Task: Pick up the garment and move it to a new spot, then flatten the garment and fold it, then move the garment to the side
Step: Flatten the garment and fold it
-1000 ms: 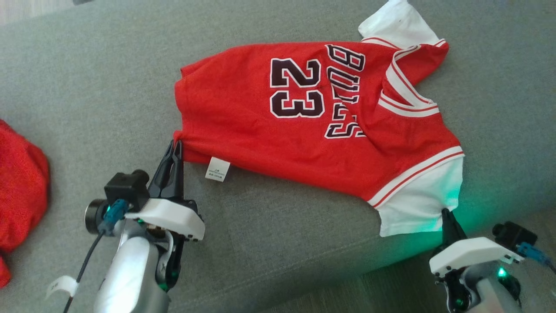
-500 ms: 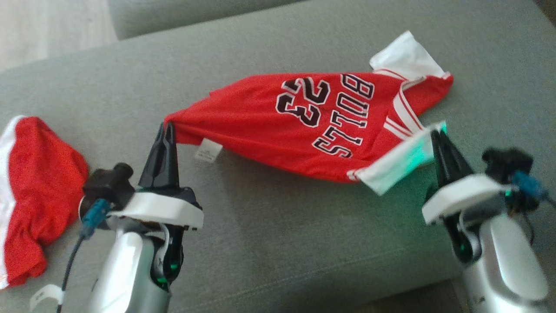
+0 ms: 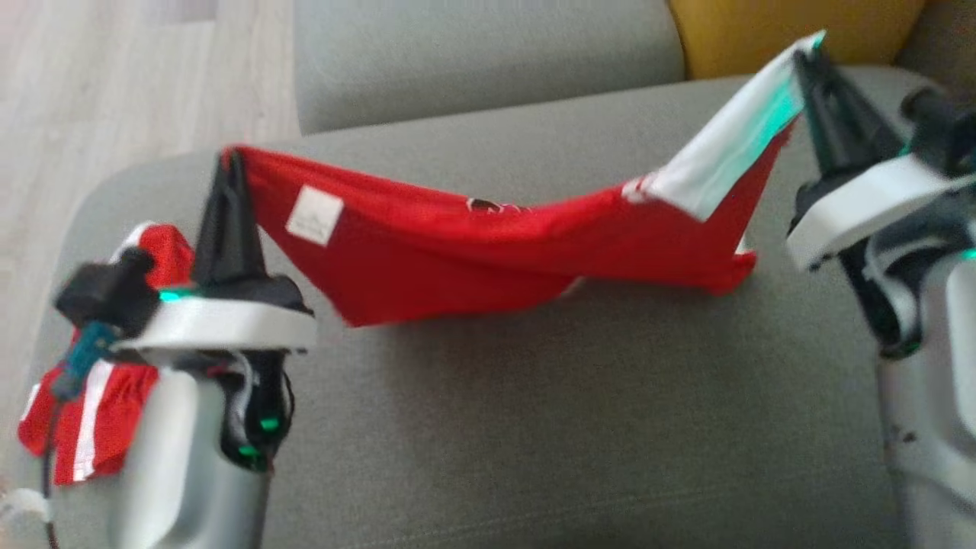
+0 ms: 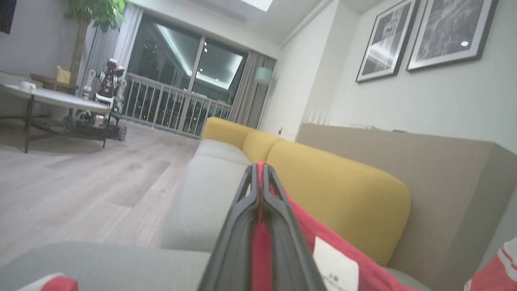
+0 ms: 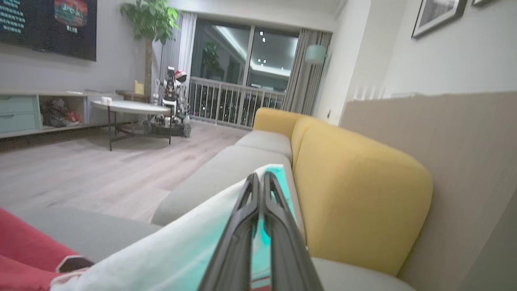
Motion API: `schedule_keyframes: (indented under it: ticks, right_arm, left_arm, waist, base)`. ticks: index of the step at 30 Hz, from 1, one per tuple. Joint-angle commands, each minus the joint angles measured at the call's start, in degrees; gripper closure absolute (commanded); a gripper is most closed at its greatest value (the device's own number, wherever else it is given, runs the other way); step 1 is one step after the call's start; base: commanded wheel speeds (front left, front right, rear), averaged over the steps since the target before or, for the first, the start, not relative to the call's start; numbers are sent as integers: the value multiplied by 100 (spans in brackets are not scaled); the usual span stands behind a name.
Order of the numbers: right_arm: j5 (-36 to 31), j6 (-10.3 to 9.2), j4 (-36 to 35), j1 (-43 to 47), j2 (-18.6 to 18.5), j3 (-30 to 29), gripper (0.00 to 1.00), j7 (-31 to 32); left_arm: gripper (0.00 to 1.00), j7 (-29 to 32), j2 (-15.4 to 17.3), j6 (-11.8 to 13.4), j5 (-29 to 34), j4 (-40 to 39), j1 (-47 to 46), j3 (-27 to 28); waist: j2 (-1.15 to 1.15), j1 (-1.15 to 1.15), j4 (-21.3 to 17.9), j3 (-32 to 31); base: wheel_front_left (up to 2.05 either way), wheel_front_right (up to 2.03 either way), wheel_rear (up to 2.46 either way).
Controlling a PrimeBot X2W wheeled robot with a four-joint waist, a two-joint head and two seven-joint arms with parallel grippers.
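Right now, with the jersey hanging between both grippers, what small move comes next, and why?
Probably raise both arms a little higher before carrying it sideways. The left gripper is shut on the red hem corner of the jersey and the right gripper on its white sleeve, but the cloth sags between them and its low fold on the right seems to touch the grey cushion.

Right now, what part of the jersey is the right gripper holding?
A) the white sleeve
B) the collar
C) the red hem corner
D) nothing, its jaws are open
A: the right gripper is shut on the white sleeve of the jersey, raised above the sofa; the left gripper pinches the red hem corner.
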Motion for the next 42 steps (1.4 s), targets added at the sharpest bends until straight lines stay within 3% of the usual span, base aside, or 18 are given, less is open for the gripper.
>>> schedule_keyframes:
  ticks: [1,11,16,21,25,30,34,38,42]
  right_arm:
    - [60,-1,-306,-372,-73,71,100,88]
    - [18,-1,-1141,-306,60,-522,100,999]
    - [-118,-1,-1370,-457,128,-735,100,1671]
    - [118,-1,-695,-1342,304,-814,100,2275]
    - [120,-1,255,-2728,327,-701,100,2421]
    - [-294,-1,1722,-4857,250,-503,100,1281]
    - [-770,-1,2809,-6306,368,-718,100,-221]
    - [-1243,-1,3705,-7117,496,-1048,100,-1604]
    - [-1447,-1,4480,-7313,585,-1315,100,-2272]
  left_arm:
    - [100,56,125,63,-61,-353,-431,286]
    - [100,802,140,334,-474,-1425,-512,436]
    - [100,1526,497,272,-314,-1544,-924,215]
    - [100,2377,747,44,-540,-869,-1899,110]
    - [100,2867,983,-141,-614,-49,-3246,113]
    - [100,2654,1047,-351,-582,1258,-5262,187]
    - [100,1859,1086,-231,-281,2347,-6774,287]
    - [100,906,1000,-80,-95,3234,-7758,360]
    - [100,378,883,-342,0,3953,-8050,175]
  waist:
    - [0,0,101,-176]
    - [0,0,215,-521]
    - [0,0,225,-324]
    - [0,0,146,329]
    - [0,0,47,1495]
    - [0,0,-59,2605]
    - [0,0,-112,3092]
    - [0,0,-100,3250]
    - [0,0,-54,3246]
  base:
    - [0,0,0]
    - [0,0,0]
    - [0,0,0]
    - [0,0,0]
    - [0,0,0]
    - [0,0,0]
    - [0,0,0]
    - [0,0,0]
    - [0,0,0]
